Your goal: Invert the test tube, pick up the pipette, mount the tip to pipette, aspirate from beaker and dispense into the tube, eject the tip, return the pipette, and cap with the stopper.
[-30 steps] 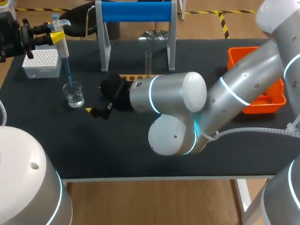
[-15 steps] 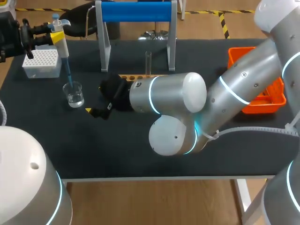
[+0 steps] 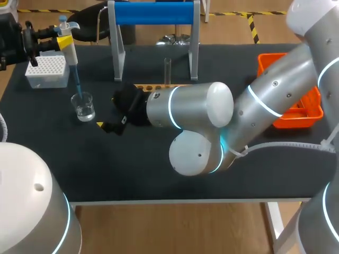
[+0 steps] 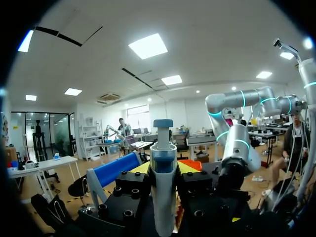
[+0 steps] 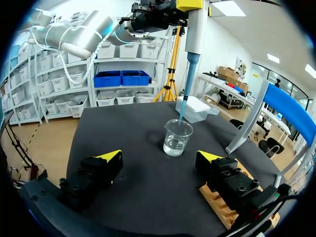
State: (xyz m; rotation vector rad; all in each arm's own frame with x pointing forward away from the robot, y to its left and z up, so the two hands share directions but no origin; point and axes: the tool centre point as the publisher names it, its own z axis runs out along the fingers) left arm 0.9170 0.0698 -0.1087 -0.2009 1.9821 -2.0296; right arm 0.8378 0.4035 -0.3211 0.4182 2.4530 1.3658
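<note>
Left tool (image 4: pixel 164 170) is clenched on the pipette (image 3: pixel 67 42) and grips its upper body from both sides. The left arm comes in level from the left edge. Pipette long axis is near upright, plunger up, blue tip (image 5: pixel 185 94) pointing down below the tool. White tip box (image 3: pixel 46 71) sits just under and behind that tool. Tip end is inside the mouth of the beaker (image 5: pixel 177 138), which holds a little clear liquid; can't tell if the tip touches it. Right tool (image 5: pixel 160 159) is released with its fingers spread and nothing between them, the beaker just ahead. The right arm reaches past the middle, low over the worktop (image 3: pixel 132 164). Behind its wrist the test tube (image 3: pixel 167 70) stands upright in the wooden rack (image 3: pixel 151 87). Orange bin (image 3: pixel 273 58) lies well behind that arm; contents unclear.
</note>
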